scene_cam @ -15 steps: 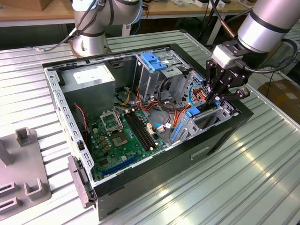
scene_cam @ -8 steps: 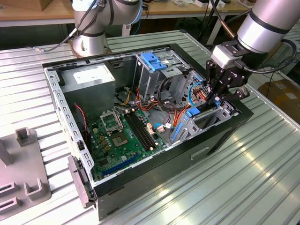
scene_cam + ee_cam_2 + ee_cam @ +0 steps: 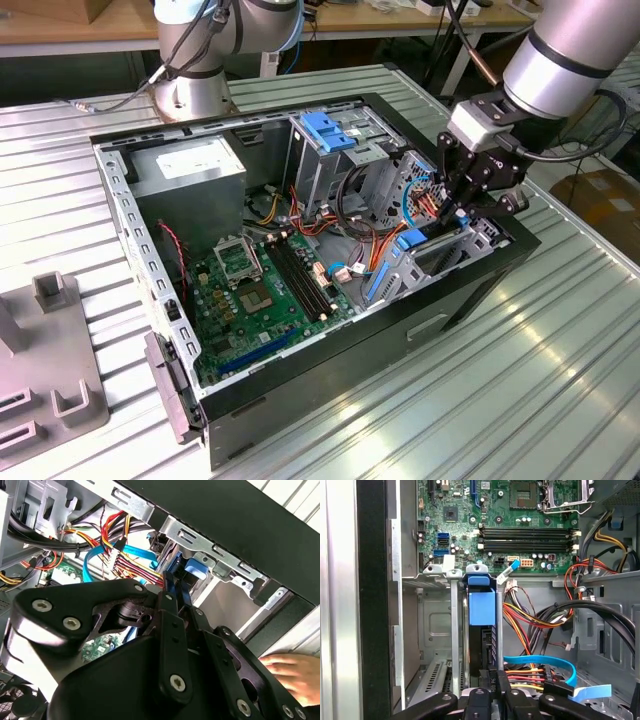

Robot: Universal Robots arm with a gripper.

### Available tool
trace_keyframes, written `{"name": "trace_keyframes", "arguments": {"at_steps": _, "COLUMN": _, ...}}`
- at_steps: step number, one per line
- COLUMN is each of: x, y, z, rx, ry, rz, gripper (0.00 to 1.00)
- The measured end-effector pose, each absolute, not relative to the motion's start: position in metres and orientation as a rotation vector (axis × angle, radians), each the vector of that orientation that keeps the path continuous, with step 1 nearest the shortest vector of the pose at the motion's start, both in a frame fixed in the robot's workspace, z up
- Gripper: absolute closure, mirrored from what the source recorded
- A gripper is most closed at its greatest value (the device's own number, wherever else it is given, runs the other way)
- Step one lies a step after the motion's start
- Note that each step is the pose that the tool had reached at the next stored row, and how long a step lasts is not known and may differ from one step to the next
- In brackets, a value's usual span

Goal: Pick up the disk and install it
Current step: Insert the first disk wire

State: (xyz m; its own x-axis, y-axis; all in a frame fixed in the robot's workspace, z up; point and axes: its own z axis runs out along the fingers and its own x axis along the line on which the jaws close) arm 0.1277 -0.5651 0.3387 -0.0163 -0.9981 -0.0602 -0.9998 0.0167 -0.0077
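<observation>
On the ribbed metal table (image 3: 560, 380) I see the open computer case (image 3: 480, 290), motherboard (image 3: 270, 290) in its near left part. At the case's 3 o'clock edge in the exterior view, my gripper (image 3: 452, 215) is closed on the disk (image 3: 482, 630), which stands on edge in its bay, blue bracket tab showing. A hand (image 3: 290, 672) rests beside the case in the second wrist view.
</observation>
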Motion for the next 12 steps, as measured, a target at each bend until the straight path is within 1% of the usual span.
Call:
{"name": "trace_keyframes", "arguments": {"at_steps": 4, "x": 0.128, "y": -0.565, "z": 0.339, "rx": -2.167, "ry": 2.203, "rz": 0.059, "gripper": 0.82}}
{"name": "trace_keyframes", "arguments": {"at_steps": 5, "x": 0.128, "y": -0.565, "z": 0.343, "rx": -2.166, "ry": 2.202, "rz": 0.060, "gripper": 0.75}}
{"name": "trace_keyframes", "arguments": {"at_steps": 7, "x": 0.128, "y": -0.565, "z": 0.350, "rx": -2.165, "ry": 2.201, "rz": 0.058, "gripper": 0.75}}
{"name": "trace_keyframes", "arguments": {"at_steps": 10, "x": 0.128, "y": -0.565, "z": 0.350, "rx": -2.165, "ry": 2.201, "rz": 0.059, "gripper": 0.75}}
{"name": "trace_keyframes", "arguments": {"at_steps": 11, "x": 0.128, "y": -0.565, "z": 0.350, "rx": -2.165, "ry": 2.201, "rz": 0.059, "gripper": 0.76}}
{"name": "trace_keyframes", "arguments": {"at_steps": 12, "x": 0.128, "y": -0.565, "z": 0.351, "rx": -2.165, "ry": 2.201, "rz": 0.058, "gripper": 0.83}}
